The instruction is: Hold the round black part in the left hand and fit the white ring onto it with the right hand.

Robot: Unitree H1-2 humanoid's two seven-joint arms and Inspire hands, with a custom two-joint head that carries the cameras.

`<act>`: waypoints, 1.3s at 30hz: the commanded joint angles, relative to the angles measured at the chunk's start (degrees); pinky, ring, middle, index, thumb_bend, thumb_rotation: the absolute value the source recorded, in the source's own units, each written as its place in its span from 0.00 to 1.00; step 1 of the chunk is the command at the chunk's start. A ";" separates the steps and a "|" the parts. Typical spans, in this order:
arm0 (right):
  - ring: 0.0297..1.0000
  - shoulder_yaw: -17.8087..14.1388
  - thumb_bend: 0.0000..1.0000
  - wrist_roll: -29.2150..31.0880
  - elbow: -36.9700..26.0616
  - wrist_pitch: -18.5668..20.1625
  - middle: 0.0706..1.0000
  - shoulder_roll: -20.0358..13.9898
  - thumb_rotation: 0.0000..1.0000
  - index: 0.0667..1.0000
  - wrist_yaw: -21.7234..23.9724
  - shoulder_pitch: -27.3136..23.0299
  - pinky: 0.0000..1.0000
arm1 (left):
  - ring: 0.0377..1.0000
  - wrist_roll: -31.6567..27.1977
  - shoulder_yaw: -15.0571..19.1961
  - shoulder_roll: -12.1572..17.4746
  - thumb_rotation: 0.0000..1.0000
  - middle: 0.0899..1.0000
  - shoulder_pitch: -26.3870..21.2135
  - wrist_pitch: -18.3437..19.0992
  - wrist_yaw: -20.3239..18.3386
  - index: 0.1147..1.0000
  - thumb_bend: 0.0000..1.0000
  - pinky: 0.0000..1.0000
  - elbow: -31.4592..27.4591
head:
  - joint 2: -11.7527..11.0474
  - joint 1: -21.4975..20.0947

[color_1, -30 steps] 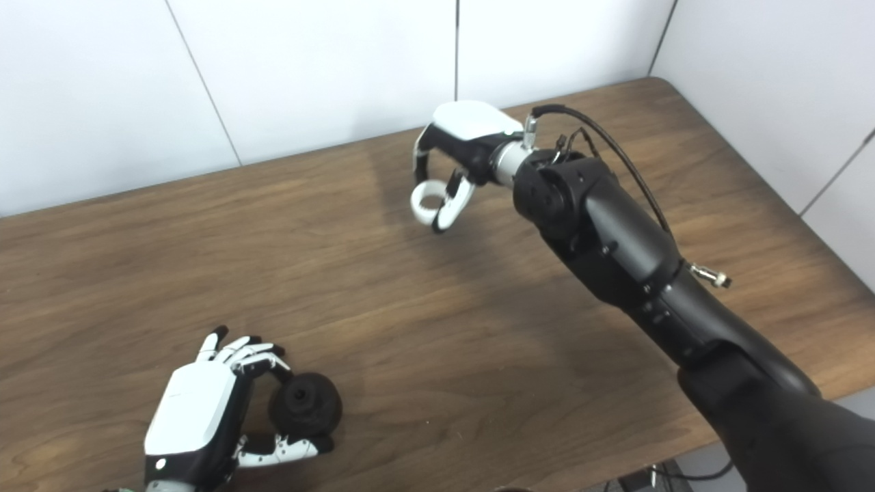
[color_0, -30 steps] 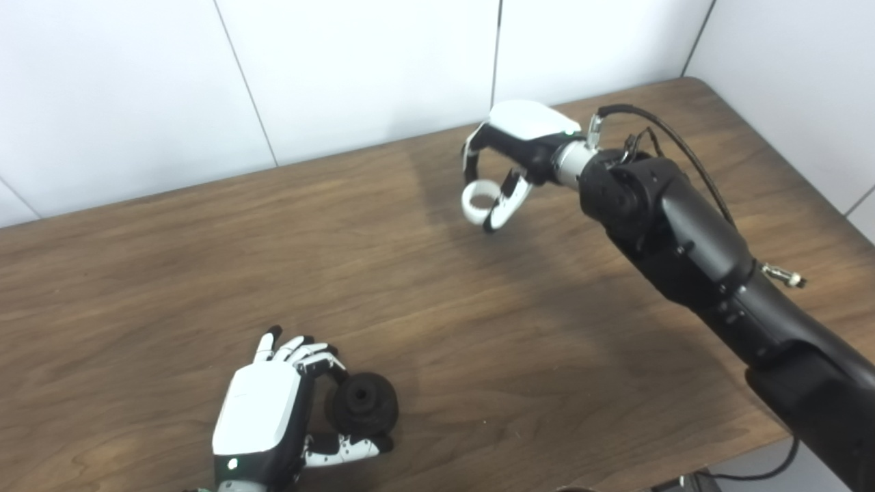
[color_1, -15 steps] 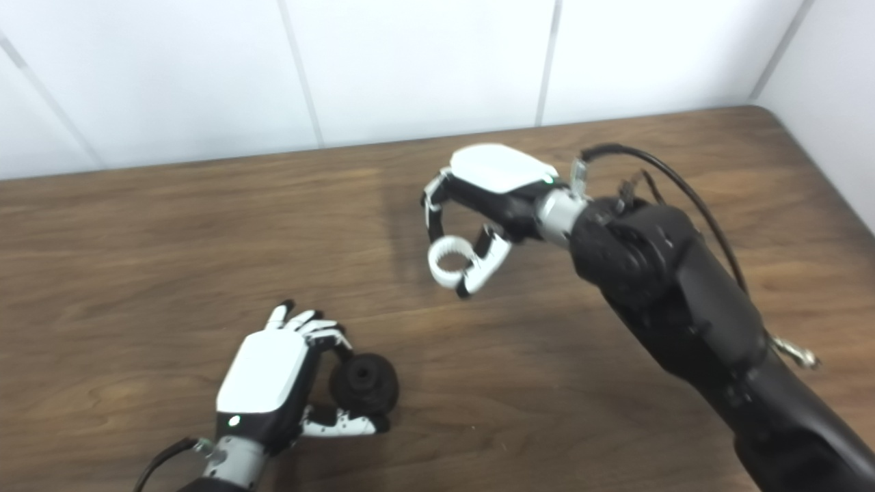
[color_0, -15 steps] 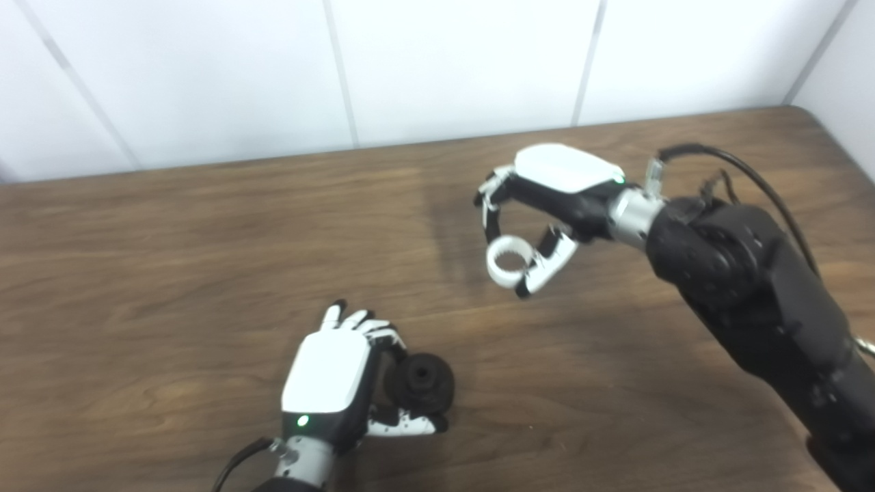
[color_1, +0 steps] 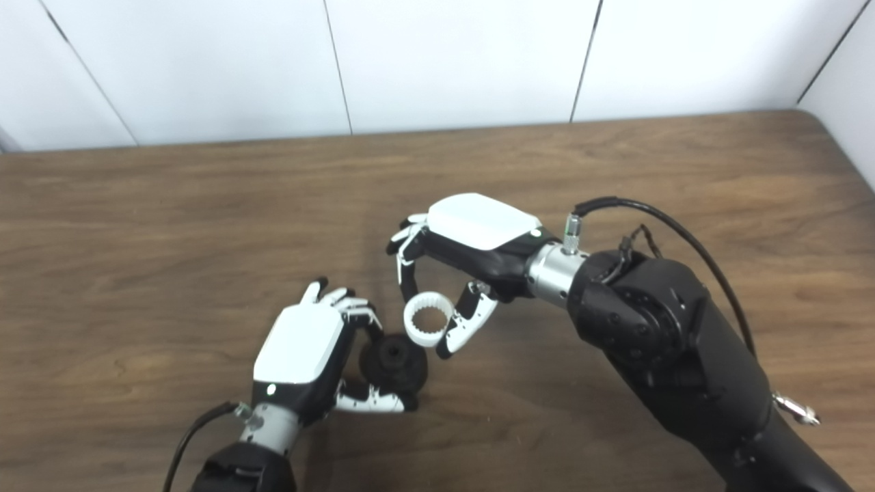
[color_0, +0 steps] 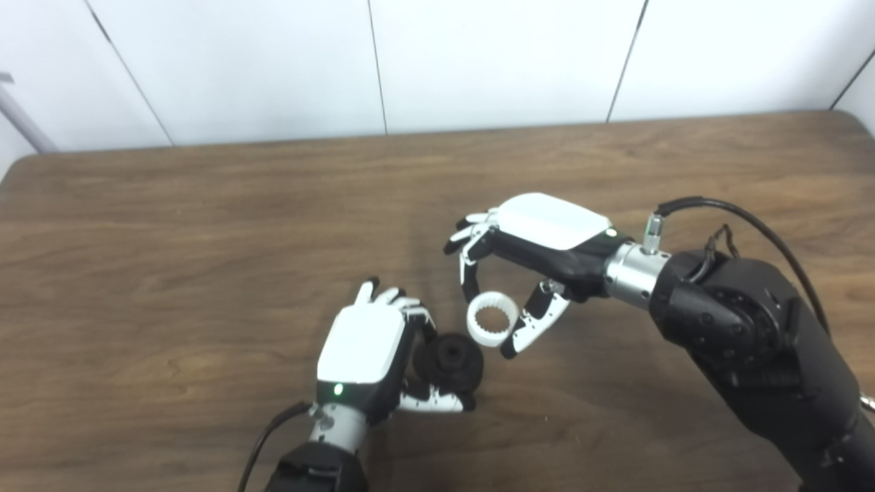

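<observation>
The round black part (color_0: 450, 360) sits low in the middle, gripped between the fingers and thumb of my left hand (color_0: 364, 352), which is shut on it. Its hollowed face points up and to the right. The white ring (color_0: 491, 327), toothed on its inside, is pinched between a finger and the thumb of my right hand (color_0: 540, 239). It hangs just up and right of the black part, almost touching its rim. In the right eye view the ring (color_1: 428, 327) and the part (color_1: 395, 363) look equally close.
The brown wooden table (color_0: 171, 232) fills the view, with a white panelled wall (color_0: 478, 61) behind its far edge. The thick black right forearm (color_0: 745, 328) with a looping cable (color_0: 724, 212) crosses the lower right.
The camera has swung, shifting the whole picture. My right hand has carried the ring from the far side down toward the left hand, ending just beside the black part. The left hand keeps its grip.
</observation>
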 commanded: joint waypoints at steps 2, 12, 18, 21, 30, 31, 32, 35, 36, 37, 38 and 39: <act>0.95 0.26 0.52 -1.21 -2.70 -1.18 0.85 0.62 0.14 0.45 0.50 -0.98 0.95 | 0.88 0.76 -1.06 -0.69 0.06 0.75 0.86 0.27 -3.49 0.42 0.52 1.00 1.74 | 0.40 0.04; 0.94 1.84 0.52 -1.92 -2.25 -3.98 0.85 2.96 0.14 0.45 -0.36 0.96 0.96 | 0.87 1.13 -1.11 -1.21 0.06 0.75 0.48 0.43 -3.69 0.42 0.52 1.00 2.06 | 1.34 0.26; 0.95 1.53 0.53 -2.33 -1.15 -6.00 0.85 3.88 0.14 0.45 -0.69 1.62 0.96 | 0.87 1.56 -1.28 -1.58 0.06 0.75 0.24 0.67 -4.10 0.41 0.52 1.00 2.18 | 1.74 0.47; 0.95 1.54 0.52 -2.63 -0.52 -6.97 0.86 4.34 0.14 0.45 -1.31 1.89 0.96 | 0.87 1.87 -1.39 -1.60 0.06 0.75 0.16 0.69 -4.05 0.41 0.52 1.00 2.20 | 1.77 0.55; 0.95 0.97 0.52 -4.59 1.57 -9.55 0.86 5.62 0.14 0.45 -2.27 2.15 0.97 | 0.88 1.74 -1.48 -2.11 0.06 0.75 0.05 1.09 -4.61 0.41 0.52 1.00 1.85 | 2.04 0.77; 0.95 0.86 0.52 -4.65 1.70 -9.73 0.86 5.74 0.14 0.45 -2.30 2.19 0.98 | 0.88 1.77 -1.48 -2.16 0.06 0.75 0.04 1.14 -4.69 0.41 0.53 1.00 1.81 | 2.04 0.77; 0.95 0.74 0.52 -4.60 1.87 -9.96 0.86 5.81 0.14 0.45 -2.41 2.23 0.98 | 0.88 1.90 -1.52 -2.20 0.06 0.75 0.00 1.19 -4.81 0.41 0.53 1.00 1.79 | 2.05 0.78; 0.96 0.61 0.52 -5.27 2.09 -10.03 0.86 6.04 0.14 0.45 -1.95 2.15 0.98 | 0.88 2.10 -1.63 -2.21 0.06 0.75 -0.09 1.30 -5.11 0.41 0.52 1.00 1.72 | 2.02 0.76; 0.95 0.57 0.52 -5.41 2.19 -10.16 0.87 6.07 0.14 0.45 -1.98 2.16 0.98 | 0.88 2.09 -1.64 -2.25 0.06 0.75 -0.10 1.36 -5.27 0.41 0.52 1.00 1.66 | 2.02 0.76; 0.95 0.51 0.52 -5.46 2.27 -10.30 0.87 6.10 0.14 0.45 -2.04 2.18 0.98 | 0.88 2.08 -1.64 -2.28 0.06 0.75 -0.11 1.40 -5.38 0.41 0.52 1.00 1.61 | 2.02 0.76; 0.95 0.42 0.52 -5.38 2.42 -10.54 0.87 6.14 0.14 0.45 -2.29 2.25 0.98 | 0.88 2.26 -1.69 -2.27 0.06 0.75 -0.14 1.40 -5.42 0.41 0.52 1.00 1.62 | 2.02 0.76; 0.95 0.27 0.52 -5.27 2.62 -10.77 0.86 6.19 0.14 0.45 -2.63 2.36 0.98 | 0.88 2.33 -1.71 -2.26 0.06 0.75 -0.15 1.38 -5.36 0.41 0.52 1.00 1.64 | 2.02 0.76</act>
